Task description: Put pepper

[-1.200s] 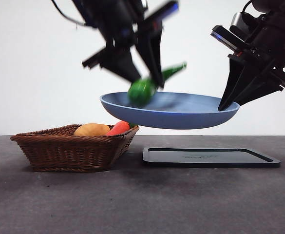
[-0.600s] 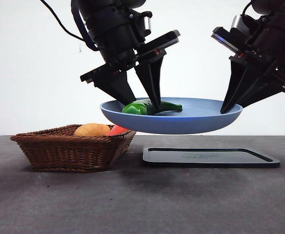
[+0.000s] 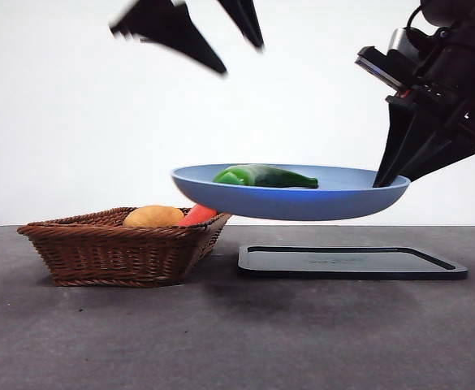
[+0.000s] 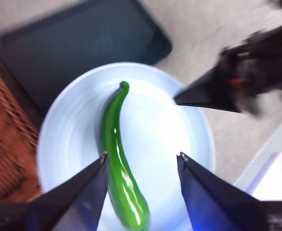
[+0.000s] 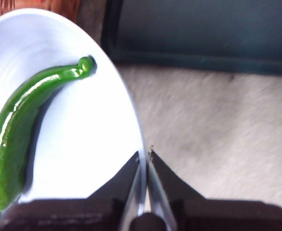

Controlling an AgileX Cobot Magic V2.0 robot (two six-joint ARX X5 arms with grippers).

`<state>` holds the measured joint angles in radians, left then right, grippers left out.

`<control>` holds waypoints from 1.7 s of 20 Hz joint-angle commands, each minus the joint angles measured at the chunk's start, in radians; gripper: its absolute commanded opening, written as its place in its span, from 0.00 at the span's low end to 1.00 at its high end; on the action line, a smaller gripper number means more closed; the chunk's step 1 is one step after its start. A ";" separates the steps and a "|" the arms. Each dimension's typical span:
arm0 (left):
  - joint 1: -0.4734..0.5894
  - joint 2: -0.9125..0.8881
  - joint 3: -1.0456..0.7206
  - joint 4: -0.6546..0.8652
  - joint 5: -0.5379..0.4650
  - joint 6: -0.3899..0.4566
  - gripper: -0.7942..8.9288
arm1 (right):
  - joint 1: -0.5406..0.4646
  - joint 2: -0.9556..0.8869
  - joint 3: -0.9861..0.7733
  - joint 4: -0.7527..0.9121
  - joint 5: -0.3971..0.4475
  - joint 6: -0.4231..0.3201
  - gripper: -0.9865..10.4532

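The glossy dark-green pepper [image 3: 263, 175] lies in the blue plate [image 3: 359, 199], which hangs in the air above the table. It also shows in the left wrist view [image 4: 119, 159] and the right wrist view [image 5: 20, 139]. My right gripper [image 3: 382, 180] is shut on the plate's right rim [image 5: 140, 159] and holds the plate up. My left gripper [image 3: 221, 36] is open and empty, high above the plate's left part; in the left wrist view [image 4: 143, 161] its jaws stand apart over the pepper.
A wicker basket [image 3: 115, 248] with a yellow-orange item [image 3: 153, 216] and an orange carrot [image 3: 196, 214] stands on the left of the table. A dark flat tray [image 3: 351, 262] lies under the plate on the right.
My left gripper has let go of the pepper and risen well above the plate. The pepper now lies flat in the plate. The right gripper and plate have hardly moved.
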<state>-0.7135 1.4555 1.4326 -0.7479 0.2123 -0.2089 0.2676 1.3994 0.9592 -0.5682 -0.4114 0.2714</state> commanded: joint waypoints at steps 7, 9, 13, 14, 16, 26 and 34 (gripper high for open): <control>-0.005 -0.270 0.016 0.002 -0.001 0.038 0.34 | -0.193 0.172 0.176 0.037 -0.001 0.054 0.09; -0.005 -0.308 0.016 -0.010 -0.001 0.038 0.34 | -0.213 0.256 0.237 0.040 0.002 0.055 0.09; -0.005 -0.345 0.016 -0.034 -0.001 0.037 0.34 | -0.235 0.411 0.323 0.077 0.002 0.077 0.09; -0.005 -0.350 0.016 -0.044 -0.001 0.037 0.34 | -0.236 0.447 0.339 0.089 0.002 0.080 0.09; -0.005 -0.350 0.016 -0.055 -0.001 0.037 0.34 | -0.236 0.496 0.359 0.108 0.003 0.080 0.09; -0.005 -0.350 0.016 -0.064 -0.003 0.029 0.34 | -0.239 0.572 0.359 0.164 0.024 0.068 0.12; -0.005 -0.350 0.016 -0.098 -0.050 0.037 0.34 | -0.255 0.522 0.359 0.077 0.029 0.043 0.25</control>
<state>-0.7135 1.0981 1.4326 -0.8494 0.1661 -0.1829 0.0154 1.9255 1.2961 -0.5037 -0.3836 0.3309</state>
